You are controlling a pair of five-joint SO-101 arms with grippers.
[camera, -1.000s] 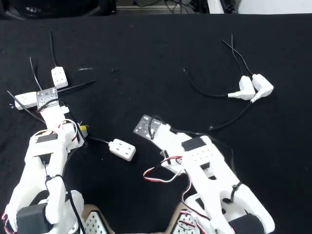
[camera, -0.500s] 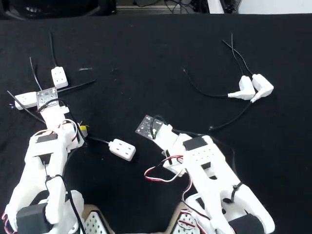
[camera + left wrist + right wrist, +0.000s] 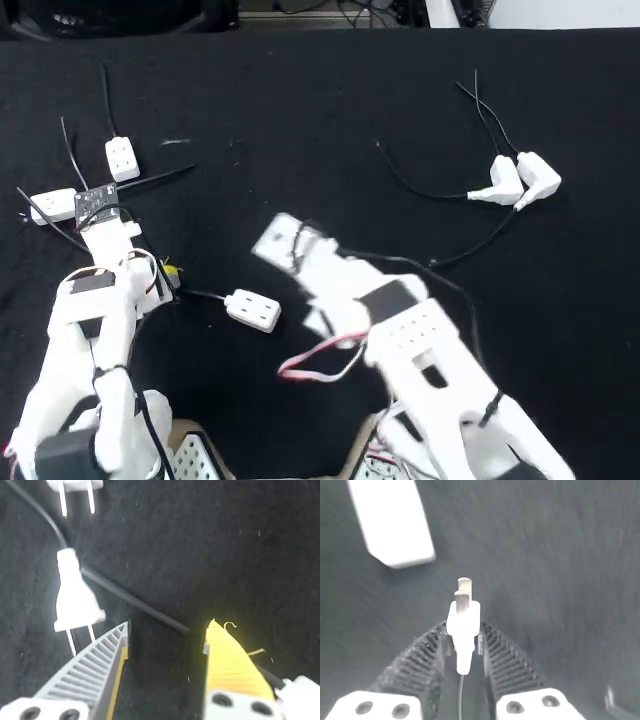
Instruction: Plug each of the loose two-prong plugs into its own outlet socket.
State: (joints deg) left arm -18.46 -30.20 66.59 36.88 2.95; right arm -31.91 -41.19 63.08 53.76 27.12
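Right wrist view, plug (image 3: 463,622) clamped in right jaws, left jaws apart, loose plug (image 3: 75,599) just beside

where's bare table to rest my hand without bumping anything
Bare: the far middle, between the left white connector and the white pair at right; also the near right corner. Crowded: the left edge's cables and plug, and around the middle socket.

A white two-prong plug (image 3: 463,622) is pinched in the right gripper (image 3: 464,630), prongs pointing outward, near a white socket block (image 3: 390,520). A second white plug (image 3: 75,600) lies flat, prongs bare — a third plug (image 3: 75,486) near it.
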